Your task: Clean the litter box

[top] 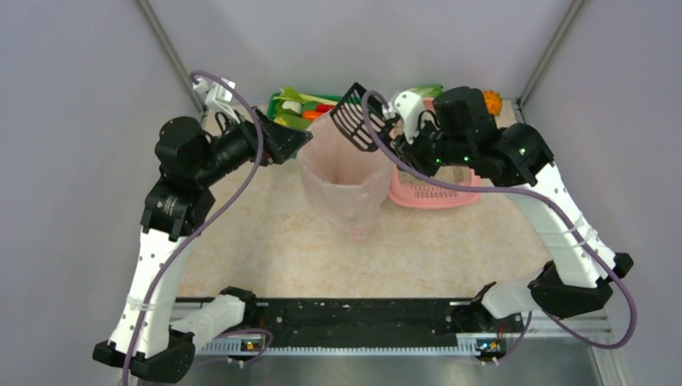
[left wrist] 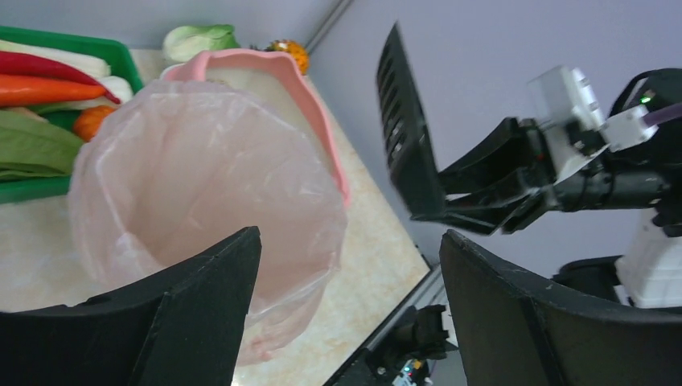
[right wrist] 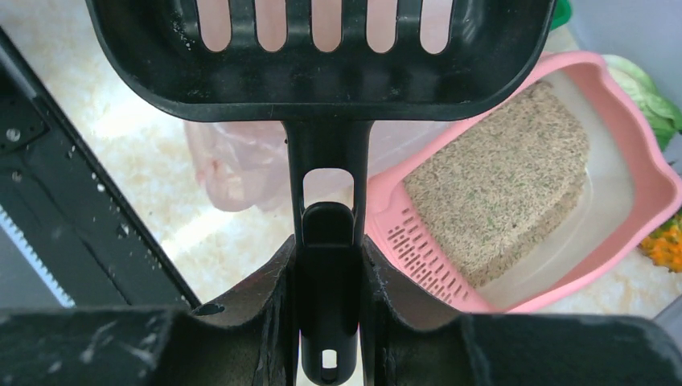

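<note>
The pink litter box (top: 434,195) lies on the table right of centre, partly hidden under my right arm. In the right wrist view its rim (right wrist: 635,185) surrounds beige litter (right wrist: 499,193), with a slotted grate at the near end. My right gripper (right wrist: 326,265) is shut on the handle of a black slotted scoop (right wrist: 322,72). The scoop (top: 354,118) is raised and tilted over the bag-lined bin (top: 342,173). I see nothing in the scoop. My left gripper (left wrist: 350,273) is open and empty beside the bin (left wrist: 201,177), on its left side (top: 293,141).
A green vegetable tray (top: 301,104) sits behind the bin at the back. A cabbage (top: 422,91) and an orange fruit (top: 492,102) lie at the back right. A black rail (top: 354,318) runs along the near table edge.
</note>
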You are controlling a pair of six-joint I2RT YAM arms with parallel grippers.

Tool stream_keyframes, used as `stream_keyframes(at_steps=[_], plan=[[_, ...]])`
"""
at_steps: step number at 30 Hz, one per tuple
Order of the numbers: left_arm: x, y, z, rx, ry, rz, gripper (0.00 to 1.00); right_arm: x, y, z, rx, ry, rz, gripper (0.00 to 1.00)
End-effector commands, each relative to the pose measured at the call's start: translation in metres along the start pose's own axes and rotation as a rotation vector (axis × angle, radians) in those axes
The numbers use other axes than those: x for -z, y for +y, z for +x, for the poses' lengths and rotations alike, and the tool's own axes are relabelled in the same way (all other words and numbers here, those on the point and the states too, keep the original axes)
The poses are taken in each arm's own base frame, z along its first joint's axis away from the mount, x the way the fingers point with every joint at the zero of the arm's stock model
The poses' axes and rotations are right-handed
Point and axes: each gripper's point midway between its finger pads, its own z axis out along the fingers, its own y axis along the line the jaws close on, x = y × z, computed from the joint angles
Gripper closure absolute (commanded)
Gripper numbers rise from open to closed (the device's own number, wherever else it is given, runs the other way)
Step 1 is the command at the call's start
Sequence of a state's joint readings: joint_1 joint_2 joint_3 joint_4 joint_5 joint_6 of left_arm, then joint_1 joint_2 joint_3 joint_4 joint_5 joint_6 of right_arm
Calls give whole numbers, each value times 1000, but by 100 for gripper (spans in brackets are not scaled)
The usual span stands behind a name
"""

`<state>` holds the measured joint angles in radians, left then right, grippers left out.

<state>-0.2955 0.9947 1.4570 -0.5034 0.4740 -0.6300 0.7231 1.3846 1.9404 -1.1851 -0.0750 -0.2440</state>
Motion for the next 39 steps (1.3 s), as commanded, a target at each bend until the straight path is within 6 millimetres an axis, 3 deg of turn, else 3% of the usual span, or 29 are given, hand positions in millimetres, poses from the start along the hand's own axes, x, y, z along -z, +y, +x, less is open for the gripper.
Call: stream_keyframes(at_steps=[1,8,19,28,30,32,39], plan=[[2,-38,-17,36,-35,158,14,-5,16,10,74,78,-28,100],[-1,-32,-4,95,16,147,21,-14,42,13,204,113,-59,100],[-2,7,35,127,151,-7,47,-18,60,-1,305,77,-84,100],[-7,10,50,167,210,12,68,-20,67,-9,312,40,-99,100],[-8,10,51,169,215,19,78,-20,68,-11,311,27,-103,100],[-8,10,52,172,217,26,99,-19,69,-15,308,-4,-105,100],[-7,18,54,192,193,-13,100,2,80,-33,327,-206,-154,97]])
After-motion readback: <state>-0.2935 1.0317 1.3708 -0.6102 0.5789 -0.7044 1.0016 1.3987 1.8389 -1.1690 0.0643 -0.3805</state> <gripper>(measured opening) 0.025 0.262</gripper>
